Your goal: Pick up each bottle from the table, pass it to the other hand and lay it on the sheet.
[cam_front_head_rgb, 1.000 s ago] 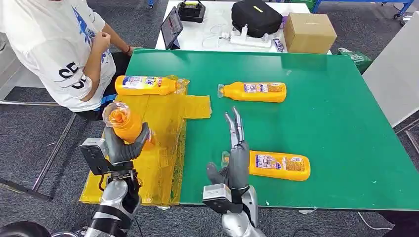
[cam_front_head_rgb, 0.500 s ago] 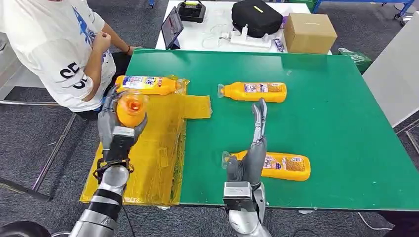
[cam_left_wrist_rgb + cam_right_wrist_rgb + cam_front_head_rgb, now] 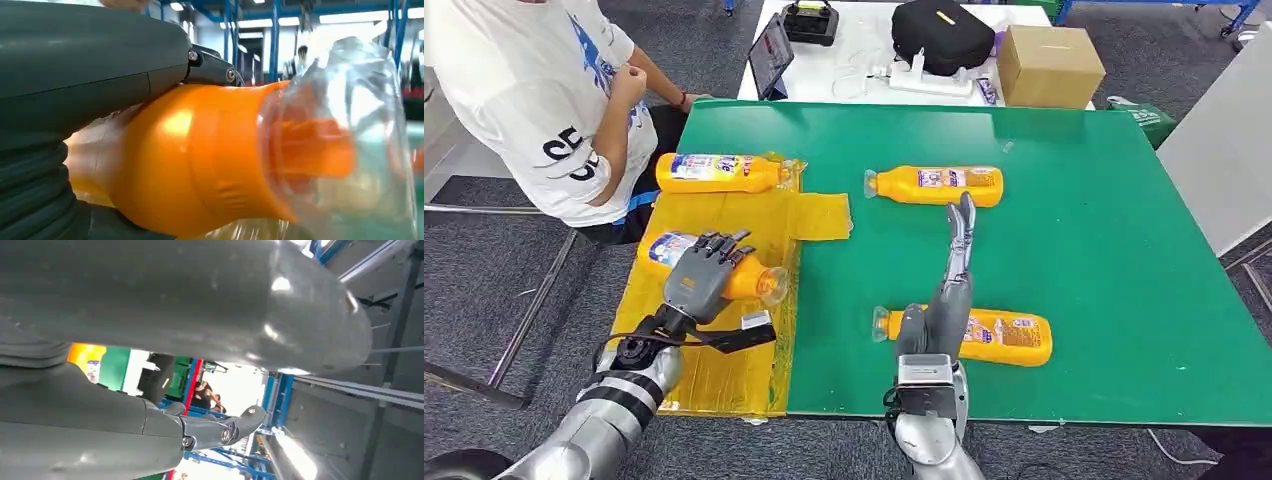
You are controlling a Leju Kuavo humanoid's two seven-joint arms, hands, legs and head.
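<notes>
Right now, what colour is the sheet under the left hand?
Yellow sheet, translucent; head view shows it best.

Three orange bottles (image 3: pixel 939 186) lie flat, one on the yellow sheet (image 3: pixel 724 370).

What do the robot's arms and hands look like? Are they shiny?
Yes! Both arms are shiny silver metal with dark bands. The left hand and right hand are grey, with thin, jointed darker fingers and a thick grey thumb. Each wrist carries a boxy grey camera block, and black cables loop beside the left wrist.
</notes>
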